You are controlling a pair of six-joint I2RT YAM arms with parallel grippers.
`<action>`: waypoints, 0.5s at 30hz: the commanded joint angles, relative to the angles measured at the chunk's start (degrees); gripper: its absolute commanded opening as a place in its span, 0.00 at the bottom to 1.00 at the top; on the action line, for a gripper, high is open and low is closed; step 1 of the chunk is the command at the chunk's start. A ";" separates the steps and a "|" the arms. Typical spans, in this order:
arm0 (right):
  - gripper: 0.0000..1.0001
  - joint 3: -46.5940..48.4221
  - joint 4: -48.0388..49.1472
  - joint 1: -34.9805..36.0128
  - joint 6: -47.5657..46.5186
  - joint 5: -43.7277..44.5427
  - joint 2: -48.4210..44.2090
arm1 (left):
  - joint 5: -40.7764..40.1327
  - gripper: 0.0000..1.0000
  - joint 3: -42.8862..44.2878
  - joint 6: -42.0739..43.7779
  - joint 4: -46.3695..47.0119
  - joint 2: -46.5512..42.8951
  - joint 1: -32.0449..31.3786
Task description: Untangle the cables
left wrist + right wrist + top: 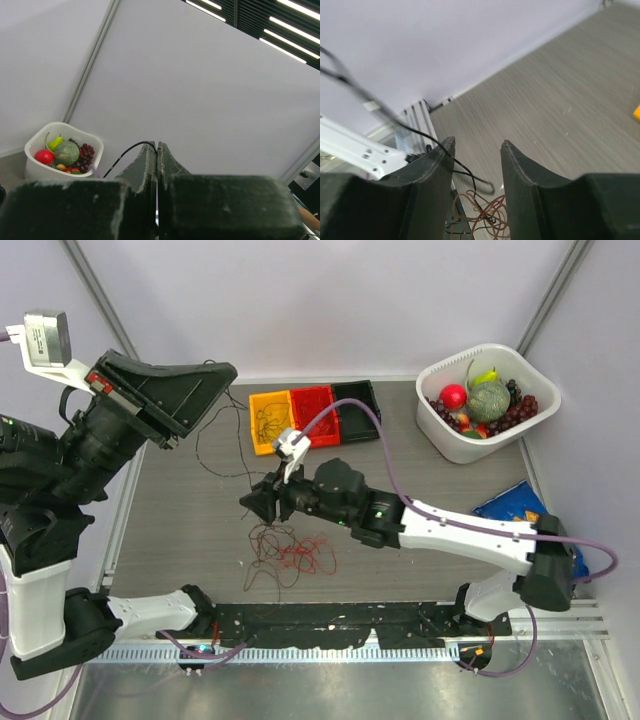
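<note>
**Hold the heap down, lift one cable slowly**

Near the front, the tangle of hair-thin red and dark brown cables (292, 552) lies in curly loops on the grey wood-look surface (430, 470). Just behind it, and well above, hang the right fingers (260, 503). They are wide apart and hold nothing.

Further back and high up are the left fingers (157, 165). They are pressed tight together. A thin black cable (132, 145) comes out from between their tips, so they seem to pinch it. Seen from above, that cable drops down toward the right fingers and the tangle.

The job now looks like pulling this black cable free. To do it well, the right fingers should go down and close on the black cable only, near where it goes into the heap. They could also press the other loops flat. Then the left fingers can lift slowly. If the whole heap comes up too, it is best to stop and pick a new spot. A hard tug could make the knot tighter.

Far back sit the three small plastic trays, orange, red and black (313, 412). The orange one seems to have some thin cables in it. In the far right corner stands the white plastic basket of fruit (465, 445).
</note>
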 commanded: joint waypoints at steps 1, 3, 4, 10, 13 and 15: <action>0.45 -3.50 3.49 0.17 3.04 5.10 4.87 | 0.00 0.00 2.49 0.17 1.61 0.81 0.19; 0.43 -9.20 5.34 0.17 5.50 6.94 5.66 | 0.00 0.00 2.66 0.26 1.61 0.99 0.10; 0.41 -11.06 5.17 0.17 6.64 8.26 6.01 | 0.09 0.00 2.84 0.43 1.61 1.07 0.19; 0.45 -19.23 -12.92 -2.72 11.75 27.41 5.50 | -1.75 0.00 9.15 2.72 -1.20 2.48 0.19; 0.56 -22.94 -14.42 -4.39 11.66 28.66 0.24 | -2.02 0.00 11.63 3.16 -1.38 2.66 0.19; 0.61 -26.28 -14.78 -5.71 11.39 30.16 -3.54 | -2.11 0.00 11.72 3.33 -1.46 2.48 0.19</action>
